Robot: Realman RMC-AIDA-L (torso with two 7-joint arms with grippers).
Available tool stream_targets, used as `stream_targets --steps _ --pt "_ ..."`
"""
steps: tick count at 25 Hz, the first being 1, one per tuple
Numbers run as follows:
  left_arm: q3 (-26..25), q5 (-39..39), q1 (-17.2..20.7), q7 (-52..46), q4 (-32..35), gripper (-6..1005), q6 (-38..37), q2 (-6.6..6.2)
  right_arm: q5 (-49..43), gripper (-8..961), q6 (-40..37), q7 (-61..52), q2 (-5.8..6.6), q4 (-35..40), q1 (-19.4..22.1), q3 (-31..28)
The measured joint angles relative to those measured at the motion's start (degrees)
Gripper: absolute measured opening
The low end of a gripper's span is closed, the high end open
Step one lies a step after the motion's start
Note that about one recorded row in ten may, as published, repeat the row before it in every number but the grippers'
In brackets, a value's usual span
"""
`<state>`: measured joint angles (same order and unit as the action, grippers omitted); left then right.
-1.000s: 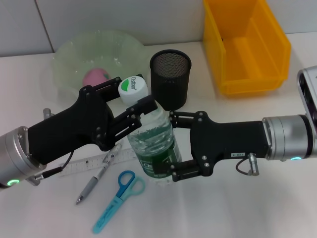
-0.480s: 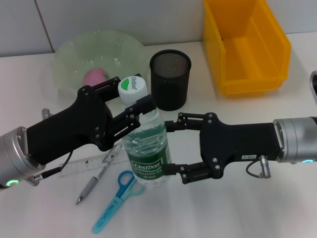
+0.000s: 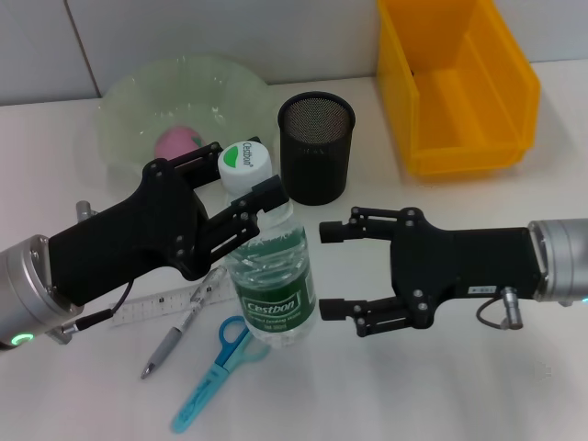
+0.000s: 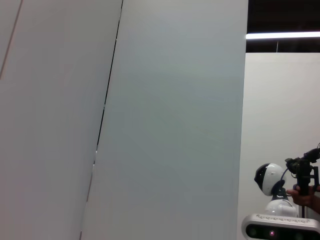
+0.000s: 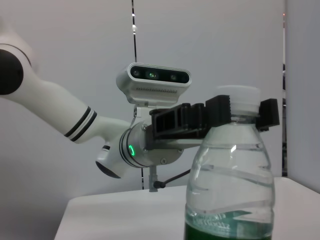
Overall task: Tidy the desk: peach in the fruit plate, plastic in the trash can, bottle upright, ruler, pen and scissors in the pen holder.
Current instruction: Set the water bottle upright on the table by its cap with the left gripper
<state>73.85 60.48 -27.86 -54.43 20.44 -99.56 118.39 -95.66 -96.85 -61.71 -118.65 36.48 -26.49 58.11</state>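
Note:
The clear bottle [image 3: 268, 280] with a green label is held upright above the desk, also seen close up as bottle [image 5: 231, 185] in the right wrist view. My left gripper [image 3: 241, 180] is shut on the bottle's neck just under the white cap; it appears as left gripper [image 5: 242, 111] there too. My right gripper [image 3: 334, 270] is open just right of the bottle, apart from it. A pink peach [image 3: 176, 142] lies in the pale green fruit plate [image 3: 138, 92]. Ruler [image 3: 156, 305], pen [image 3: 179, 334] and blue scissors [image 3: 219, 371] lie flat in front of the left arm. The plastic is out of view.
The black mesh pen holder [image 3: 315, 147] stands just behind the bottle. A yellow bin [image 3: 455, 83] sits at the back right. The left wrist view shows mostly a wall.
My right gripper let go of the bottle's body and drew back to the right, open. The bottle went from tilted to upright, still held at the neck by the left gripper.

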Motion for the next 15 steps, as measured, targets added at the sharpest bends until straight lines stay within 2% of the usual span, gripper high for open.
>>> stream_targets --steps 4,10,15 --pt "0.0 0.0 0.1 0.3 -0.1 444 0.3 -0.02 0.0 832 0.1 -2.2 0.09 2.6 1.7 -0.9" --pt "-0.5 0.0 0.0 1.2 0.1 445 1.5 -0.26 -0.1 831 -0.3 -2.6 0.4 4.3 4.2 -6.5" --pt "-0.8 0.0 -0.2 1.6 0.2 444 3.1 -0.39 -0.5 831 -0.6 -2.5 1.2 5.6 6.4 -9.4"
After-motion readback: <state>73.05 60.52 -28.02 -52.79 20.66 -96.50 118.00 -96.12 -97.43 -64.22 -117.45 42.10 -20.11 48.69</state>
